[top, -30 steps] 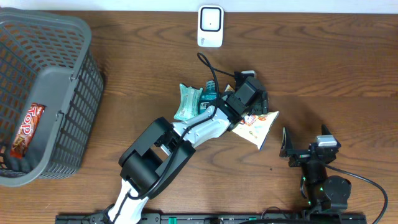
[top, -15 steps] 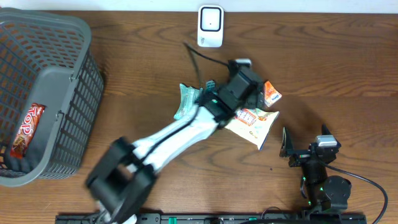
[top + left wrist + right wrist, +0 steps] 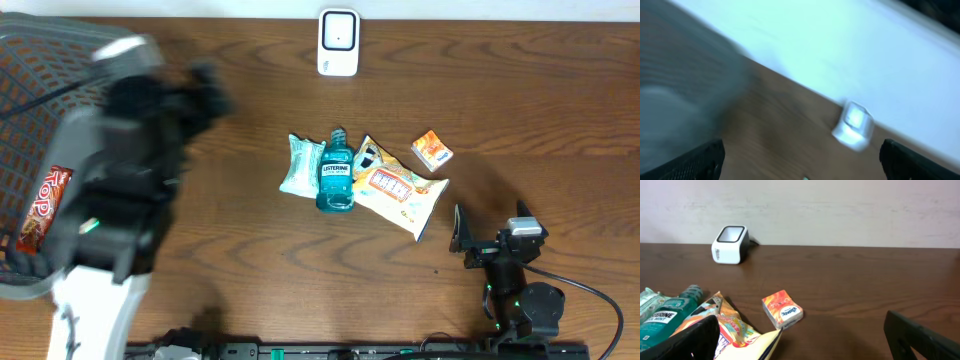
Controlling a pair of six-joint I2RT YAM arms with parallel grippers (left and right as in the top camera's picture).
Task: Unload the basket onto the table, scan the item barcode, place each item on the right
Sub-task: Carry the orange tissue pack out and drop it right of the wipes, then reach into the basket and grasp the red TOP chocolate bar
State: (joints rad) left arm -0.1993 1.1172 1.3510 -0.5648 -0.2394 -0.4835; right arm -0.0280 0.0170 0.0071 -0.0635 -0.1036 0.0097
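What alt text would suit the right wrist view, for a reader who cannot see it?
A wooden table with a white scanner at the back. Nearer lie an orange packet, a snack bag and a mouthwash bottle; the open right gripper frames the bottom.

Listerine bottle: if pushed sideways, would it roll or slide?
The Listerine bottle lies label-up on a flattish side, so it probably slides rather than rolls. It looks full of teal liquid, so likely rigid and heavy for its size. The green packet and snack bag beside it would probably shift too.
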